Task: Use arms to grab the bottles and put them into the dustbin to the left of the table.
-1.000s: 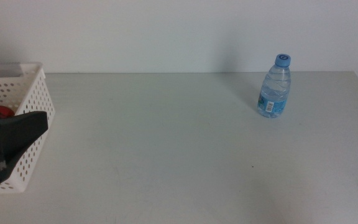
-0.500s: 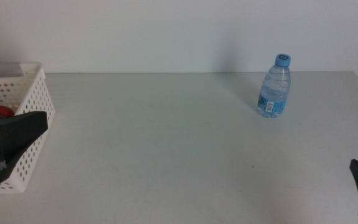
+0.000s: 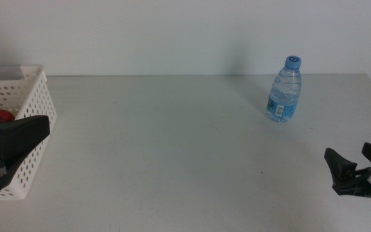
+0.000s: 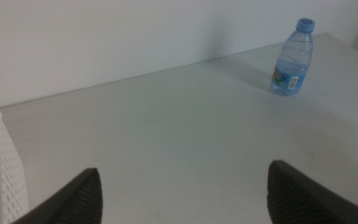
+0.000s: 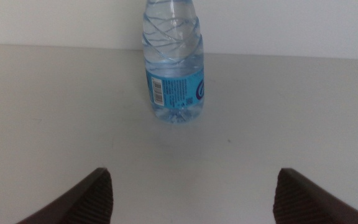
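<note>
A small clear-blue plastic water bottle [image 3: 284, 90] with a blue cap stands upright on the plain pale grey-white counter [image 3: 172, 148], toward its far right side, close to the wall; nothing touches it. The right tool [image 3: 359, 169] is low at the right edge of the middle view, its 2 dark jaws spread apart and empty, on the near side of the bottle and well apart from it; in the right wrist view the bottle [image 5: 173, 68] stands ahead between the parted jaws. The left tool [image 3: 5, 145] is over the white perforated plastic basket [image 3: 28, 96] at the counter's left end, jaws open and empty; a red object [image 3: 2, 116] lies inside the basket.
</note>
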Tool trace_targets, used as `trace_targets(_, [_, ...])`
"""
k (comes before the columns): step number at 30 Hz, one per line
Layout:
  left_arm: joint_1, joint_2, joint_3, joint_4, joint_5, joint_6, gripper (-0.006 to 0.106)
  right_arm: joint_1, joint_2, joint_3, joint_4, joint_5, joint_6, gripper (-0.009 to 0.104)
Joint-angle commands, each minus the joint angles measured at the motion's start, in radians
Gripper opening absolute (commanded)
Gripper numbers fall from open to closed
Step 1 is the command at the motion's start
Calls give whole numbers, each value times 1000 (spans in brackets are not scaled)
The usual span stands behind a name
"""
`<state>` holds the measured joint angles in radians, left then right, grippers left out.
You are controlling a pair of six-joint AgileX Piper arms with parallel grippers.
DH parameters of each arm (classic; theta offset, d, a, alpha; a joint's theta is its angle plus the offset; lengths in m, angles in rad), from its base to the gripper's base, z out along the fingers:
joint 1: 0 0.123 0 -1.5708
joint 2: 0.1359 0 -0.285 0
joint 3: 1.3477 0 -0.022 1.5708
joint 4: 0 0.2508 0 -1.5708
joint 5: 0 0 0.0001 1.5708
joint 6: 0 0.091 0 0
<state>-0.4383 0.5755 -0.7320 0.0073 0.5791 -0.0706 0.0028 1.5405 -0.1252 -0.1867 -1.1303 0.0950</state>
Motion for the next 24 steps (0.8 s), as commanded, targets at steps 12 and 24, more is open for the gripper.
trace_targets(12, [0,2,-28,14,-68,-6,88,-2,257,-443,-129,-147,79,82])
trace_targets(24, [0,2,-28,14,-68,-6,88,30,461,-796,-179,45,91,93])
